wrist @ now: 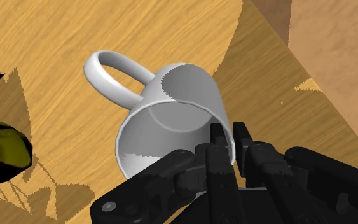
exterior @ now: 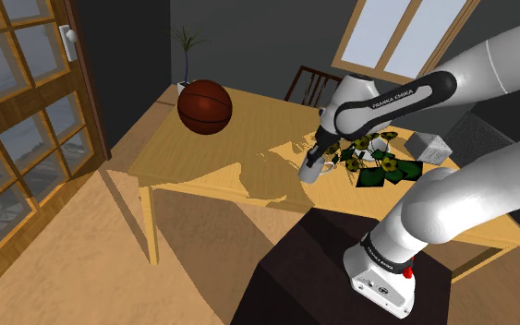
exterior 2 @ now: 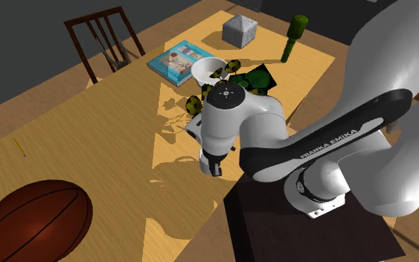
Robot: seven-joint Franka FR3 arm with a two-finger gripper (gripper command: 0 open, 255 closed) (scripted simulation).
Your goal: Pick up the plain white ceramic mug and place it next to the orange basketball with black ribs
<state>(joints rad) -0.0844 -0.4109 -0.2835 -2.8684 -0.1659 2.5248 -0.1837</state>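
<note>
Across the table (exterior: pixel 202 175), toward the shoulder view's left, sits the basketball (exterior: pixel 204 106), well apart from the gripper (wrist: pixel 230 137). Its jaws pinch the rim wall of the mug (wrist: pixel 171 108) (handle on the far side), which sits directly under the hand, near the yellow flowers (wrist: pixel 6 153).

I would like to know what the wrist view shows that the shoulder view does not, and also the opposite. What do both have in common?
Wrist view: the white mug's open inside and its looped handle, with the hand's fingers closed on the rim wall.
Shoulder view: the basketball across the table from the mug, the glazed wooden door, a chair and a grey block.
Both: the mug, the hand, the wooden table and the yellow flowers beside the mug.
</note>
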